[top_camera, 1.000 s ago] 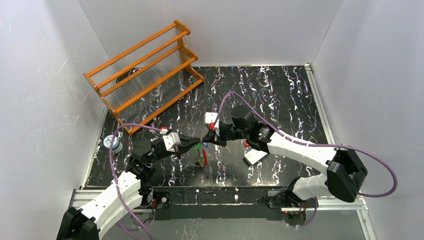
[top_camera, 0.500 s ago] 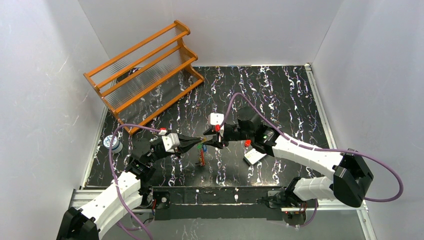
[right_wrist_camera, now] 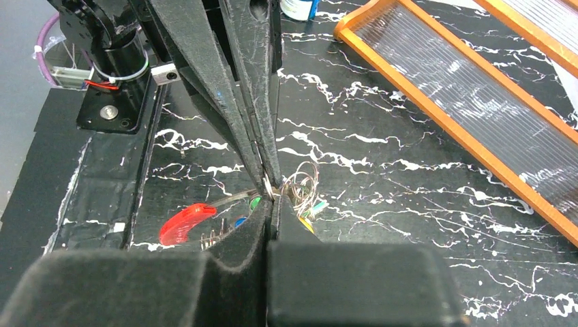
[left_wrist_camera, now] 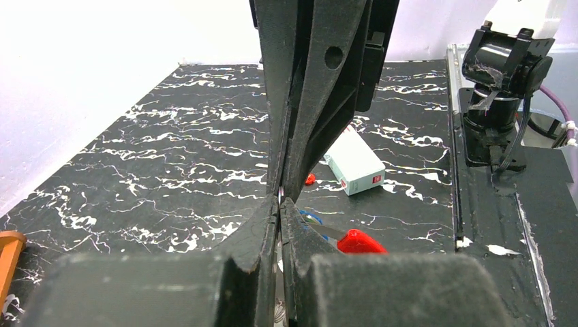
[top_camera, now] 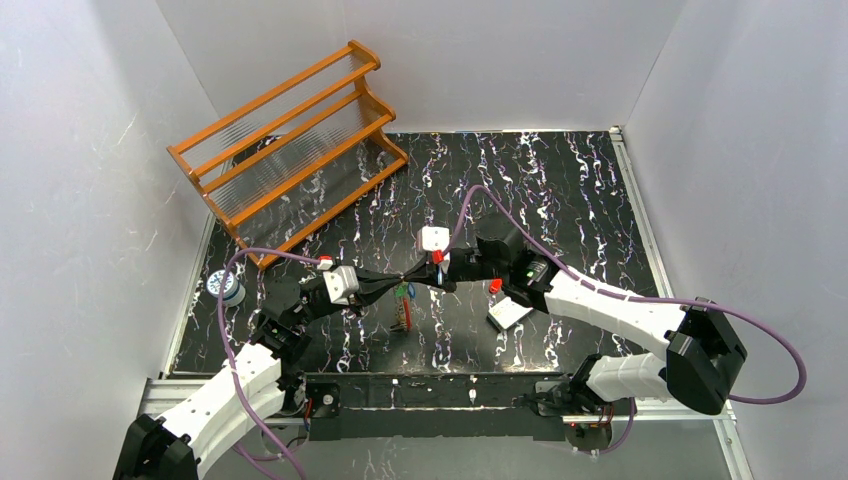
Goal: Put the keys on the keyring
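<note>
Wooden rack sits in the desk's far left corner. Around the middle, toward the front edge, the left hand is pinched tight on the keyring, with the keys dangling underneath. The right hand is squeezed together too, tip to tip with the left; can't tell if it's actually got anything. A white box lies off to the right.

A black table veined with white marbling, an orange rack far left, a white box with a red mark, and a silvery keyring with red-, green-, blue- and yellow-headed keys.
</note>
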{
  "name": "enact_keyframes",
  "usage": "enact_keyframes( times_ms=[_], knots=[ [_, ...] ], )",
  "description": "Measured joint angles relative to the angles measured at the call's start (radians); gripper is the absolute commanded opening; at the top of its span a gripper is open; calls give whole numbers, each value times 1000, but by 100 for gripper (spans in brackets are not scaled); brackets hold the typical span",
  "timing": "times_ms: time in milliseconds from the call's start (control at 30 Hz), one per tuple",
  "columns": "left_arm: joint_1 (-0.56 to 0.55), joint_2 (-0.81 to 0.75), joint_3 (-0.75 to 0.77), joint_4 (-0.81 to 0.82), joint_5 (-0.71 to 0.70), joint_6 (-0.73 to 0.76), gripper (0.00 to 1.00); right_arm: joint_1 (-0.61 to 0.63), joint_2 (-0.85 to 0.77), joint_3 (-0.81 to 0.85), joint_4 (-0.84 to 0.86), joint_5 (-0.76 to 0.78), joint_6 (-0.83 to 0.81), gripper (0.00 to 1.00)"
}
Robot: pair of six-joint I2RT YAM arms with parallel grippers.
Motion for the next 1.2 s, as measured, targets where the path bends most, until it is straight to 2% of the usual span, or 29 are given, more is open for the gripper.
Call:
enact_keyframes(
  times_ms=[200,300,367,433,733,867,1000,1200],
  knots=[
    [0,1,0,0,-1,0,1,0,0,0,-1,-2,-5,1],
    [0,3,0,0,-1,3,26,0,0,0,-5,-1,-11,1],
    [0,2,3,-8,-4,8,34,0,0,0,-22,5,-23,1],
    [0,2,18,-45,-11,24,37,0,0,1,-53,13,-39,1],
    [0,33,260,-513,-50,279,39,0,40,91,-274,54,-114,1],
    [0,76,321,-680,-60,378,39,0,87,160,-364,64,-133,1],
    [0,107,333,-777,-58,432,38,0,150,238,-440,74,-126,1],
    [0,153,333,-817,-42,446,34,0,220,305,-510,78,-84,1]
  ],
)
